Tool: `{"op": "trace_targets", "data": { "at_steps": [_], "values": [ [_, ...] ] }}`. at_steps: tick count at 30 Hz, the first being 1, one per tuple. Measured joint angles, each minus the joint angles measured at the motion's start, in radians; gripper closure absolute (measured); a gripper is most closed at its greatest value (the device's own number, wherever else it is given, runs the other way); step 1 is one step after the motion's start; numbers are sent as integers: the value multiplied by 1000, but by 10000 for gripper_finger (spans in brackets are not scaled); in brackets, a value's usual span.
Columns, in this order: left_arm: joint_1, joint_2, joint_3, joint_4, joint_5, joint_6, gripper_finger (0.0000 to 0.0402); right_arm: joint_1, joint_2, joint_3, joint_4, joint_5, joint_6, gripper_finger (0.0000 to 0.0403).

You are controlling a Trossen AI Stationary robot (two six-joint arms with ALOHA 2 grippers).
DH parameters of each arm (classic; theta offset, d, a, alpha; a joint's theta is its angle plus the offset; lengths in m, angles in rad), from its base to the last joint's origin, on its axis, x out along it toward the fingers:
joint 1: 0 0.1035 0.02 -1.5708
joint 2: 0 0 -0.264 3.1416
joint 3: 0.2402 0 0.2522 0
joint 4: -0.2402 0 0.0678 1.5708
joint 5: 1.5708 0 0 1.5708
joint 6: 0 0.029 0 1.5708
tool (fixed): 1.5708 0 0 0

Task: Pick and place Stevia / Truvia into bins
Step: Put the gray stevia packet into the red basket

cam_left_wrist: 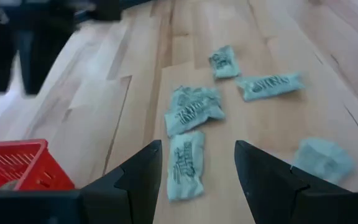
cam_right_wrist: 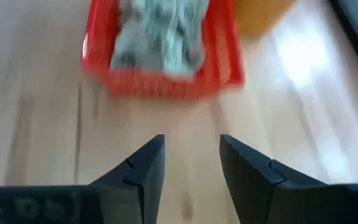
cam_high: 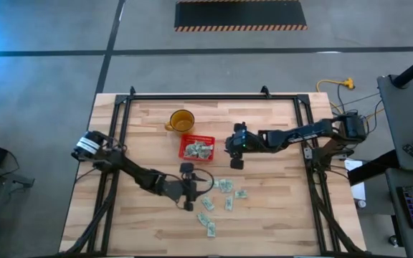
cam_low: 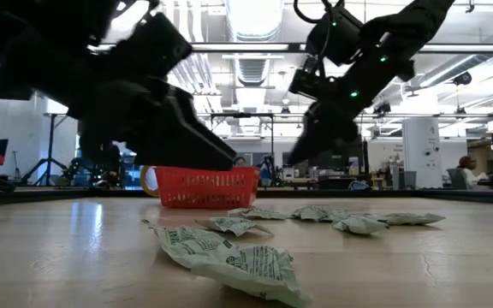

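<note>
The left gripper [cam_high: 188, 193] hung low over the wooden table [cam_high: 278, 215], in front of the red basket [cam_high: 186, 142] and at the left edge of the loose Stevia sachets [cam_high: 224, 188]. Its fingers [cam_left_wrist: 138, 180] stood apart with nothing between them. In the left wrist view one sachet [cam_left_wrist: 184, 165] lay just ahead of the gap, slightly toward the left finger, its long axis running roughly along the line the gripper faced, so the jaws would close across its short side. Judged from this, the left arm was the nearer one for that sachet, and a short reach forward and down looked enough. The arm itself stretched low and flat from the left rear corner of the frame, wrist angled toward the scatter. Farther right, more sachets lay spread over the table, some overlapping. The basket already held several sachets [cam_right_wrist: 160, 37], with the amber cup [cam_high: 181, 120] just behind it. The right gripper [cam_high: 236, 159] hovered just beside the basket's right side, fingers [cam_right_wrist: 143, 171] parted and empty, arm reaching in from the right rear.
</note>
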Motion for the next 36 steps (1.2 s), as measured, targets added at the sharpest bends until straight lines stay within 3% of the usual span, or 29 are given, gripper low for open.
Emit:
{"op": "trace_targets", "data": {
  "at_steps": [7, 10, 24, 29, 36],
  "values": [
    [48, 5, 25, -132, 82, -132, 217, 8, -38, -2, -188, -80, 145, 273],
    [62, 18, 34, -152, 92, -152, 217, 17, -39, -4, -191, -133, 168, 278],
    [115, 82, 63, -155, 221, -156, 220, 72, -39, -6, -189, -138, 203, 296],
    [120, 82, 64, -160, 240, -155, 260, 72, -39, -6, -190, -138, 203, 304],
    [123, 82, 64, -164, 251, -127, 363, 72, -38, -7, -190, -137, 203, 314]
  ]
}}
